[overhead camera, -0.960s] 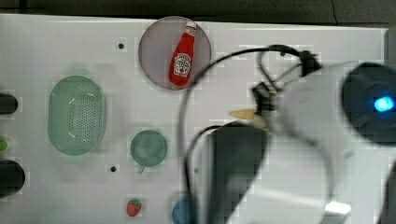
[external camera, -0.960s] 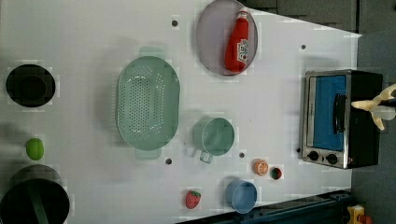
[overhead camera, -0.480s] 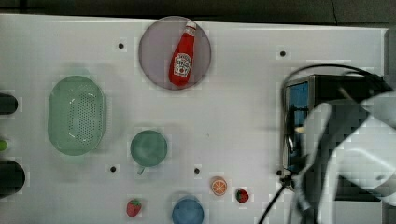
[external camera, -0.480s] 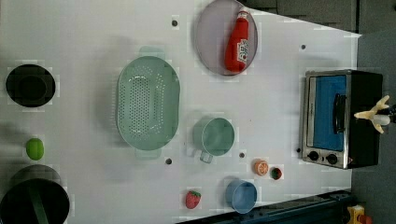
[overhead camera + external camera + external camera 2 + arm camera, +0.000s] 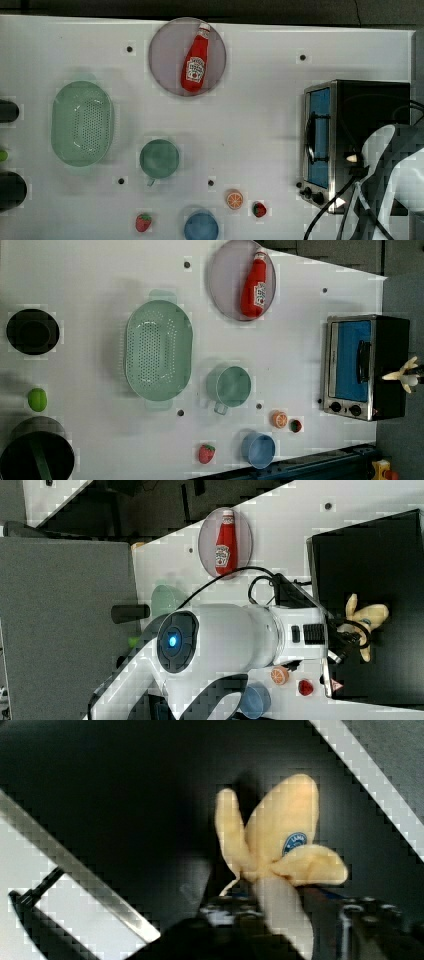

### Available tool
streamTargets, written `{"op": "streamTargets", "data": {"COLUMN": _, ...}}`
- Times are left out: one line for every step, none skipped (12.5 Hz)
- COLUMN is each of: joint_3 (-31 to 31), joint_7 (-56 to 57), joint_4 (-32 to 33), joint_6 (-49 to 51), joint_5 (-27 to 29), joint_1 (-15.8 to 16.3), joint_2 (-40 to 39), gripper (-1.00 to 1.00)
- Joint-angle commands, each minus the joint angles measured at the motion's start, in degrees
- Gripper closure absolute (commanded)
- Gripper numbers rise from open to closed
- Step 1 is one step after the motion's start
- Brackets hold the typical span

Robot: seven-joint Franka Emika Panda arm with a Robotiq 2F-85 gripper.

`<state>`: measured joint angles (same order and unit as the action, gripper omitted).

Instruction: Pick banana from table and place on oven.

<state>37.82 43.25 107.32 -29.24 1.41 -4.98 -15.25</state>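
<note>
The banana (image 5: 280, 845) is pale yellow with peeled flaps and a blue sticker. It rests over the black roof of the oven (image 5: 370, 110), seen in the right view as the banana (image 5: 370, 617) on the oven (image 5: 370, 555). My gripper (image 5: 285, 912) straddles the banana's lower end, jaws open, with a dark gap on each side of the fruit. In the left view the banana (image 5: 400, 374) sits at the right edge of the oven (image 5: 390, 340). The gripper (image 5: 350, 632) reaches in from the oven's back side. The white table (image 5: 260, 130) lies to the top view's left.
A ketchup bottle (image 5: 195, 62) lies on a grey plate. A green colander (image 5: 82, 122), green cup (image 5: 159, 158), blue bowl (image 5: 201, 226), orange slice (image 5: 234, 199) and strawberries (image 5: 143, 222) stand on the table. The arm's cables (image 5: 330, 210) hang before the oven's knobs.
The arm has swung from mid-table to the top view's right and now hangs over the oven. In the left view the banana has drifted down along the oven's right edge.
</note>
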Motion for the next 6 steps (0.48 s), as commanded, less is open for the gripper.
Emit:
{"op": "streamTargets", "data": {"joint_3": -1.5, "joint_7": 6.1, "joint_4": -2.0, "joint_6": -1.3, "joint_5": 0.8, "joint_1": 1.4, "joint_2": 1.4, "gripper": -0.15}}
{"op": "streamTargets", "data": {"joint_3": -1.5, "joint_7": 6.1, "joint_4": -2.2, "joint_6": -1.1, "joint_5": 0.8, "joint_1": 1.4, "joint_2": 1.6, "gripper": -0.38}}
{"op": "streamTargets", "data": {"joint_3": -1.5, "joint_7": 6.1, "joint_4": -2.3, "joint_6": -1.0, "joint_5": 0.8, "joint_1": 1.5, "joint_2": 1.9, "gripper": -0.6}}
{"op": "streamTargets", "data": {"joint_3": -1.7, "joint_7": 6.1, "joint_4": -2.6, "joint_6": -1.0, "joint_5": 0.8, "joint_1": 1.7, "joint_2": 2.1, "gripper": -0.84}}
{"op": "streamTargets", "data": {"joint_3": -1.8, "joint_7": 6.1, "joint_4": -2.9, "joint_6": -0.9, "joint_5": 0.8, "joint_1": 1.9, "joint_2": 2.3, "gripper": -0.99}}
{"op": "streamTargets", "data": {"joint_3": -1.8, "joint_7": 6.1, "joint_4": -3.3, "joint_6": -0.7, "joint_5": 0.4, "joint_1": 2.3, "joint_2": 2.9, "gripper": -1.0}}
